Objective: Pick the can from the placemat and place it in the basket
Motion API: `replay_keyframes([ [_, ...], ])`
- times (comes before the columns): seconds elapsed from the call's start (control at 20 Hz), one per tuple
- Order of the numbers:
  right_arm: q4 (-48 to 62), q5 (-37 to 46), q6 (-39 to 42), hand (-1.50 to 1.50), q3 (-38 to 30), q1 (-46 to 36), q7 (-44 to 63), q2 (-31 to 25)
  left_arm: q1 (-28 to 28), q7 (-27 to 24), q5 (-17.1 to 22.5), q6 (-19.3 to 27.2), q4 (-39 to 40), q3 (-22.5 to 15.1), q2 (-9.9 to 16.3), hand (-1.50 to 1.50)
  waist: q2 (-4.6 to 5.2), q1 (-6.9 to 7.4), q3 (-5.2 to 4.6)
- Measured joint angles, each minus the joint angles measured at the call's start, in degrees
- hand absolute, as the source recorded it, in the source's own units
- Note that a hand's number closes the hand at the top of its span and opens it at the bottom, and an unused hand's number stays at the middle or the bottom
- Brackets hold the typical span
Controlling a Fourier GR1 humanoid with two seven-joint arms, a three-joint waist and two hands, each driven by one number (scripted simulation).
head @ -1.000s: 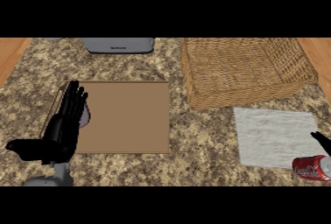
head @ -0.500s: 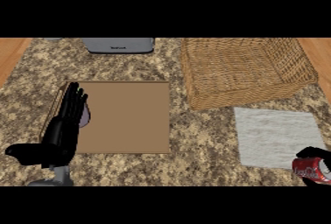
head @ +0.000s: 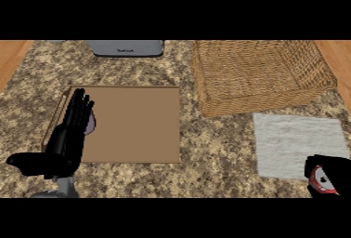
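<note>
A speckled brown stone counter [head: 137,181] carries a square woven wicker basket [head: 260,76]. Just below the basket lies a pale grey, fuzzy cloth placemat [head: 298,144]. At the placemat's lower right corner, the right hand [head: 334,171] curls around a red can [head: 322,180]. Left of the basket sits a flat brown board [head: 137,123]; the left hand [head: 68,139] rests open along its left edge, fingers straight.

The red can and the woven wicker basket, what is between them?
In the head view, the pale grey placemat lies between the red can and the woven wicker basket.
</note>
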Motion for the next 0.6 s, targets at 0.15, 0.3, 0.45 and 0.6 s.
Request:
replay_keyframes([
  [0.15,1.12,6.28,-1.53,1.50,9.66,-3.97,4.45,6.73,-0.59,-0.31,-0.14,-0.49,0.37,-0.93,-0.40,0.00,0.38,1.97,0.11],
  [0.3,5.01,10.87,-2.62,1.50,18.71,-9.25,9.72,12.19,-1.87,-0.10,-0.29,-0.74,0.62,-1.99,-1.03,0.00,0.73,3.90,0.12],
  [0.45,10.39,11.88,-6.07,1.50,25.97,-14.54,15.96,14.00,-2.99,0.21,-0.57,-0.69,1.28,-2.18,-1.15,0.00,0.58,3.97,-0.25],
  [0.6,14.80,10.17,-11.35,1.50,32.70,-19.55,21.97,15.18,-3.45,1.05,-0.39,-0.68,1.19,-1.70,-0.83,0.00,0.41,3.68,-0.23],
])
